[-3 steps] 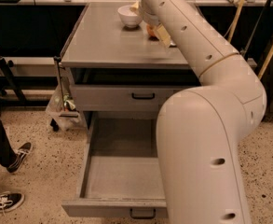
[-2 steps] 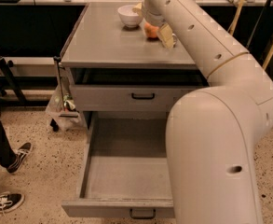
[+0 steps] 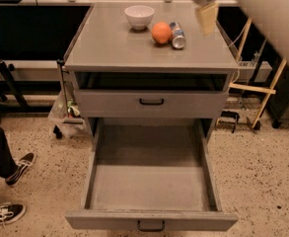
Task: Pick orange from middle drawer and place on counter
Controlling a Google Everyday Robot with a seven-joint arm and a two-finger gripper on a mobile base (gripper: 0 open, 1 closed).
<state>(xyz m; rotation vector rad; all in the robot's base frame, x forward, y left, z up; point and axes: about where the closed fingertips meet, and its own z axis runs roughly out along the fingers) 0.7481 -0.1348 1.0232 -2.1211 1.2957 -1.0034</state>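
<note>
The orange (image 3: 161, 32) sits on the counter (image 3: 109, 48), between the white bowl (image 3: 139, 16) and a silver-blue can (image 3: 177, 35) that lies touching its right side. The middle drawer (image 3: 149, 186) is pulled wide open and has nothing in it; its bar handle (image 3: 150, 226) is at the bottom edge. My gripper (image 3: 206, 17) hangs above the counter's back right corner, up and to the right of the orange and apart from it. My arm (image 3: 267, 9) fills the top right corner.
The upper drawer (image 3: 151, 101) with its black handle is shut. A person's shoes (image 3: 16, 168) are on the floor at the left. A small wheeled cart (image 3: 65, 115) stands by the cabinet's left side. A wooden frame (image 3: 262, 90) leans at the right.
My arm has drawn back up and to the right, away from the counter's middle. The orange, close to the gripper before, now rests alone on the counter by the can.
</note>
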